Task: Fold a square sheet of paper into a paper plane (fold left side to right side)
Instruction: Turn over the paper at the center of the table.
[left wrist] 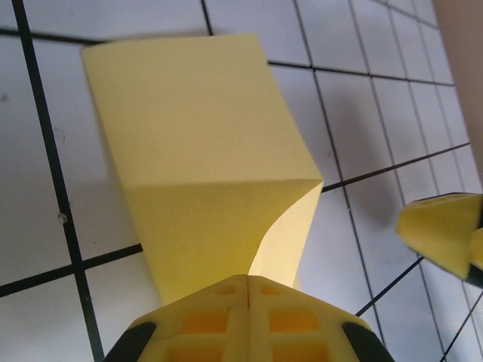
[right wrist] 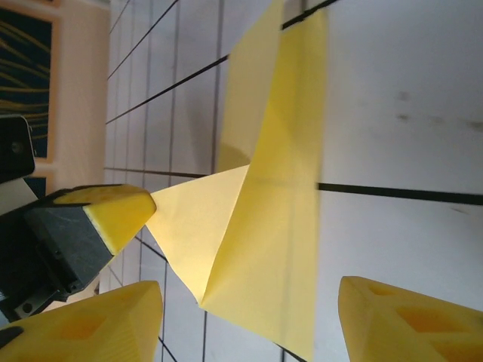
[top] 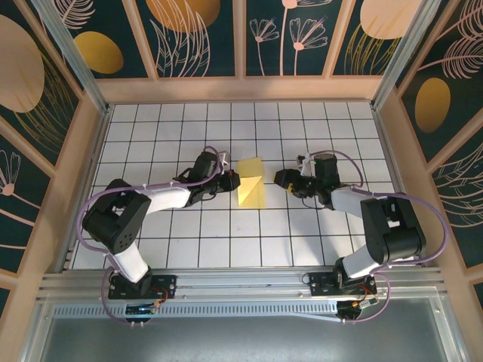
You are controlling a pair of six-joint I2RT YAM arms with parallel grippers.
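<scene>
The square sheet of paper [top: 251, 185] lies on the white tiled table between my two grippers, pale yellow and partly folded, with a crease and a raised triangular flap [right wrist: 198, 226]. My left gripper [top: 231, 181] is at the sheet's left side and is shut on that flap. In the left wrist view its jaws [left wrist: 247, 283] meet over the paper's [left wrist: 189, 166] near edge. My right gripper [top: 281, 179] stands open just right of the sheet. In the right wrist view its fingers [right wrist: 249, 317] straddle the paper's [right wrist: 290, 219] near corner without touching it.
The table [top: 241, 241] has a black tile grid and is walled by wooden panels on the left, back and right. The right gripper's fingertip [left wrist: 441, 234] appears at the right edge of the left wrist view. The left gripper [right wrist: 113, 215] appears in the right wrist view.
</scene>
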